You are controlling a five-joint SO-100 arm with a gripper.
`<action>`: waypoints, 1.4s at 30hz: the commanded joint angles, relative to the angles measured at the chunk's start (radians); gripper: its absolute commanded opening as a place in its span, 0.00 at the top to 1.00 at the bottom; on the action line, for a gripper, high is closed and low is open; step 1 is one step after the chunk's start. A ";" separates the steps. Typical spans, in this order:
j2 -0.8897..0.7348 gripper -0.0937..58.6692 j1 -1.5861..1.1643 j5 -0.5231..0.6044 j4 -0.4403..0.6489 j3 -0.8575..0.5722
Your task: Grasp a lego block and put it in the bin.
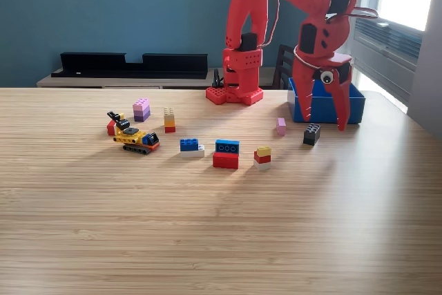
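Red plastic gripper (323,124) hangs with jaws spread, apparently empty, before the straight-walled blue bin (354,103); the studded black lego block (311,134) lies just below, nearer.

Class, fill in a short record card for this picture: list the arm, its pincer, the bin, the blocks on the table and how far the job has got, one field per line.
arm: red arm, base at the table's far edge
pincer: pincer open, pointing down, empty, in front of the bin
bin: blue bin at the exterior view's right; contents not visible
nearest block: black block, just below the pincer
other blocks: pink block, yellow-red block, blue-red block, blue-white block
other item: yellow toy vehicle
progress: no block grasped
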 commanded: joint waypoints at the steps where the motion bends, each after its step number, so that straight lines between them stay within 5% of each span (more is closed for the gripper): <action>1: 0.008 0.52 -0.002 -0.012 0.008 -0.061; 42: -0.043 0.53 0.018 -0.006 0.028 -0.048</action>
